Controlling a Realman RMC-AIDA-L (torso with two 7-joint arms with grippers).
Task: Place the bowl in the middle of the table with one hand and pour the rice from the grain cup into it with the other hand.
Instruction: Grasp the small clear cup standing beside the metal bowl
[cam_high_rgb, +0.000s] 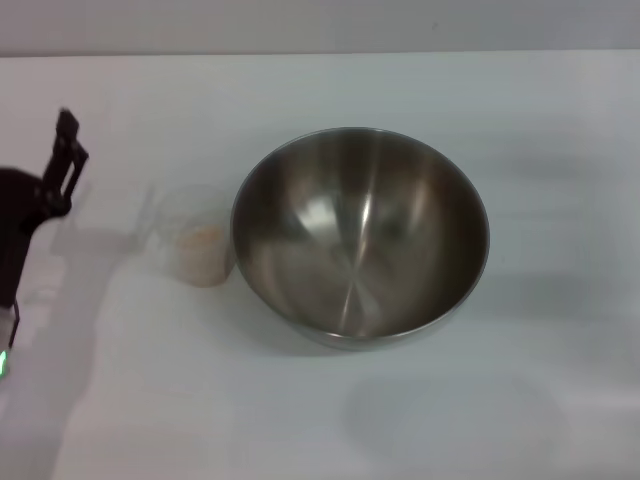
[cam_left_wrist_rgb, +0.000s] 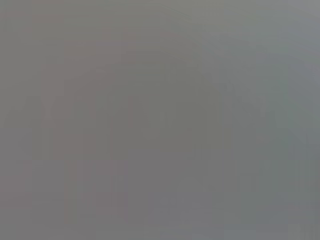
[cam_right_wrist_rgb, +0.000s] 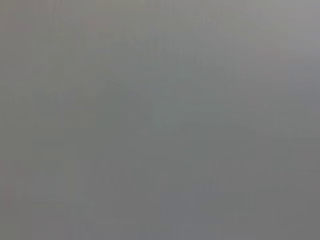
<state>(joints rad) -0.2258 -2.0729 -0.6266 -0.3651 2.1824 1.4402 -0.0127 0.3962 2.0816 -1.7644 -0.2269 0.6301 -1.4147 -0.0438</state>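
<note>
White table (cam_high_rgb: 520, 420): bowl (cam_high_rgb: 360, 235) at centre, empty. Grain cup (cam_high_rgb: 195, 240) with rice (cam_high_rgb: 203, 245) just beside bowl's left rim. Left gripper (cam_high_rgb: 68, 150) nearer, cup to its right; jaws open. Right gripper unseen.

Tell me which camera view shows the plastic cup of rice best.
The head view: the plastic cup stands on the table beside the bowl, rice visible inside. Both wrist views show only blank grey, no cup.
</note>
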